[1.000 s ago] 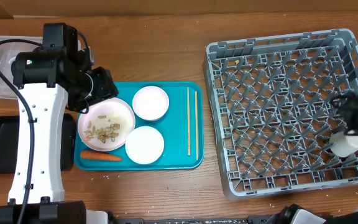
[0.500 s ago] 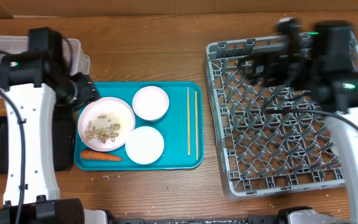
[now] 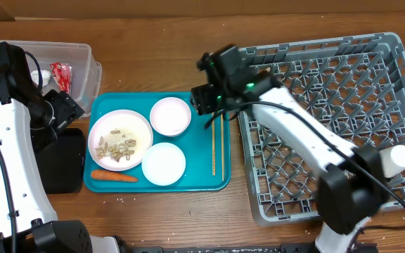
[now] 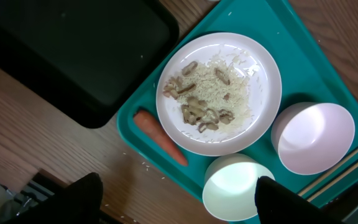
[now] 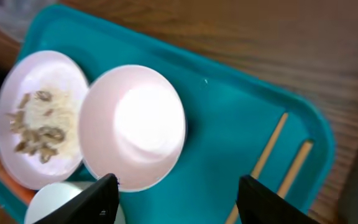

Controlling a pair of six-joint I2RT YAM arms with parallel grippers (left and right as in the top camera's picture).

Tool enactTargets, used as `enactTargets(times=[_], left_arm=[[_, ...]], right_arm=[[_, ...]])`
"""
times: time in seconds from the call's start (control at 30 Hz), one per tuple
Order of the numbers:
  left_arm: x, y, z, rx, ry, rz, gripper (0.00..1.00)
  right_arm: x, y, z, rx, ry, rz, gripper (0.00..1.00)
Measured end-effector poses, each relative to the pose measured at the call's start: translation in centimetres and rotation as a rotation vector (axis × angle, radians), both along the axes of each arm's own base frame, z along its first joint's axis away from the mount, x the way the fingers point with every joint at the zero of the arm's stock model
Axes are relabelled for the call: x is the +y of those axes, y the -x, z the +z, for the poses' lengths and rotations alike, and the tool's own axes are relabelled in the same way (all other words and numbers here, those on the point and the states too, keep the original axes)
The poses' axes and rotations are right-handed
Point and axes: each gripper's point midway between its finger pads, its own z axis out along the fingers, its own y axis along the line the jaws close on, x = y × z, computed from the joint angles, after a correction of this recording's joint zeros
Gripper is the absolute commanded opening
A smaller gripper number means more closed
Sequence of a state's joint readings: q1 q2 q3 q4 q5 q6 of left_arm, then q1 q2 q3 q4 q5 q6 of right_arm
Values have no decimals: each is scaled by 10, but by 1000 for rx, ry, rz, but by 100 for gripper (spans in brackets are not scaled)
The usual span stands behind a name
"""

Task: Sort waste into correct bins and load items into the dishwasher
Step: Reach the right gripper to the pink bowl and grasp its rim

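Overhead straight down over the table (image 3: 153,56); 2 wrist views close above the shared tray (image 3: 199,147)

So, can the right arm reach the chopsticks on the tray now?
Probably yes. The right end effector hangs open above the tray, near the chopsticks, which lie bare; the empty bowl sits beside them, apart.

The plastic tray (image 3: 199,144) is glossy, the rack (image 3: 371,84) matt plastic, the table (image 3: 153,56) wood-grained.

The teal tray (image 3: 199,154) holds a white plate (image 3: 119,139) of rice and scraps, an orange carrot (image 3: 114,176), parallel wooden chopsticks (image 3: 217,137), and an upper bowl (image 3: 170,116) and lower bowl (image 3: 163,163), both empty.
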State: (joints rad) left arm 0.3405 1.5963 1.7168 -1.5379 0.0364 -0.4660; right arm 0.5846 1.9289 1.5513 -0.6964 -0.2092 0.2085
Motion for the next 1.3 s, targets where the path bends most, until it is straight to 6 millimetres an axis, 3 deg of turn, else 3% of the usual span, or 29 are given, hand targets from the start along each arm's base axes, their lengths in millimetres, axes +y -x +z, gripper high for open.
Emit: enactTargets(times=[0.2,0.27,0.33,0.37,0.53,0.97,1.3], left_arm=[[0,0,0,0,0,0,80],[0,0,0,0,0,0,80],[0,0,0,0,0,0,81],[0,0,0,0,0,0,81],[0,0,0,0,0,0,81],[0,0,0,0,1,0,81],[0,-1,0,-3,0,0,80]], right_arm=[[16,12,-56,97,64,4,54],[19,16,-67,116,76,8,47],[22,18,-74,126,81,10,30],[22,18,-77,128,86,11,26],[23,14,-78,114,86,1,24],[-1,8,-85,94,196,-88,4],[-9,2,-79,95,216,-118,4]])
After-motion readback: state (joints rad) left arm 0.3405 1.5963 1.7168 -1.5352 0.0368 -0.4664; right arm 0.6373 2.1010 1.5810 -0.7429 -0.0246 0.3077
